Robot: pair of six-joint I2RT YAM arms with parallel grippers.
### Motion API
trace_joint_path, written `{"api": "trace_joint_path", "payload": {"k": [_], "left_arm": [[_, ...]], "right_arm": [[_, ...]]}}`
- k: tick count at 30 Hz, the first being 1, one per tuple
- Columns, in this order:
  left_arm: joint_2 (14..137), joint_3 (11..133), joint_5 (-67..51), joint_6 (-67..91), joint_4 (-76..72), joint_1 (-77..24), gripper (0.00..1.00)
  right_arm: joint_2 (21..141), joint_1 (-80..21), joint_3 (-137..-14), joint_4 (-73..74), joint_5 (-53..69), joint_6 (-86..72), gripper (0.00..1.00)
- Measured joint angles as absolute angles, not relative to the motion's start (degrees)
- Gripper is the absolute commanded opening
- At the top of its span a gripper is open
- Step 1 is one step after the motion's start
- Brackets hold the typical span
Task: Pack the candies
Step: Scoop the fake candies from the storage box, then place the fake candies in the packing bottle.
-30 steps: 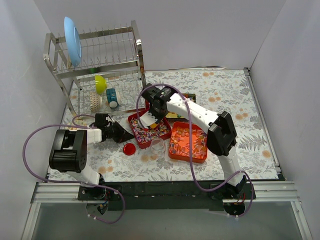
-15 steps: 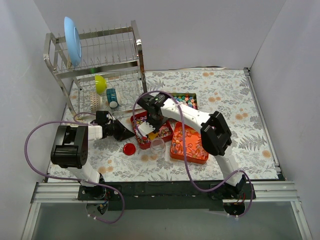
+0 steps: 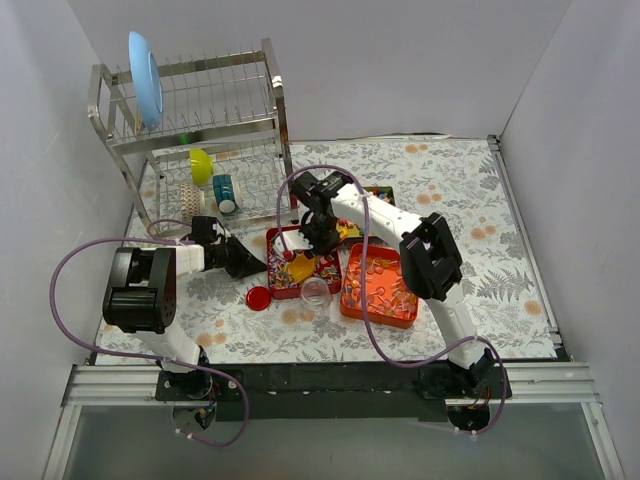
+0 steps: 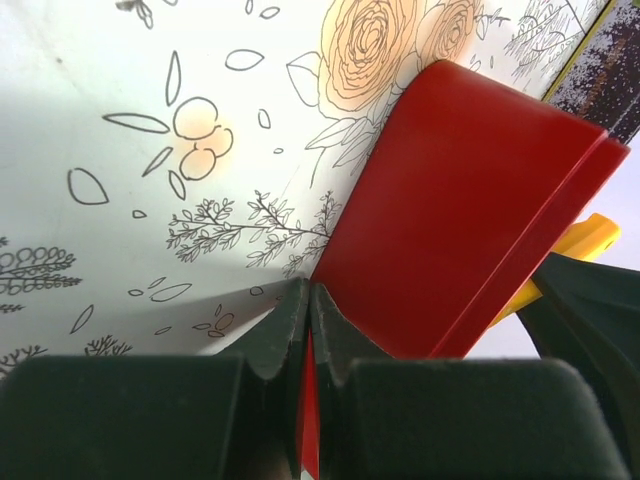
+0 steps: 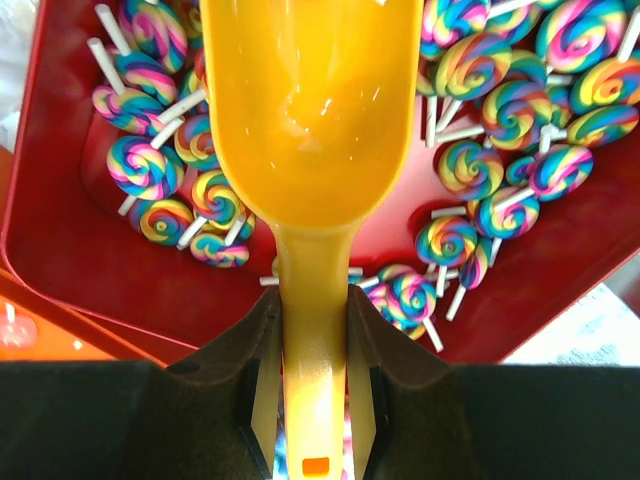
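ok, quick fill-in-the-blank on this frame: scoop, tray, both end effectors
1. The scoop gripped by the right end effector is coloured ____.
2. Its bowl is ____.
3. The candies beneath it are swirled lollipops on ____ sticks.
4. The left end effector is shut against the outside of the ____ tray.
Missing words: yellow; empty; white; red.

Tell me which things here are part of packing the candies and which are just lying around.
For the job: swirl lollipops, red tray, orange tray of reddish candies, yellow scoop, clear cup, red lid.
Lying about: dish rack, blue plate, yellow-green dish.
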State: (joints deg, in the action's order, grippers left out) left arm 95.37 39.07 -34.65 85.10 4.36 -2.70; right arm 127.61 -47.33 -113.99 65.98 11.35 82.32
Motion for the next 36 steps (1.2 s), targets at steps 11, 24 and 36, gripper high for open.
{"api": "trace_joint_path", "payload": {"k": [11, 24, 36], "left_arm": [[95.37, 42.74, -36.4, 81.23, 10.2, -1.34, 0.08], [93.89, 48.07, -42.74, 71.59, 15.38, -0.01, 0.24], [93.21, 48.69, -48.82, 63.68, 21.47, 4.19, 0.38]], "right_arm": [[123.02, -43.81, -105.69, 59.37, 21.63, 81.06, 0.01], [118.65, -40.05, -99.46, 53.39, 25.96, 77.84, 0.01], [110.3, -35.73, -89.1, 47.07, 29.65, 73.78, 0.01]]}}
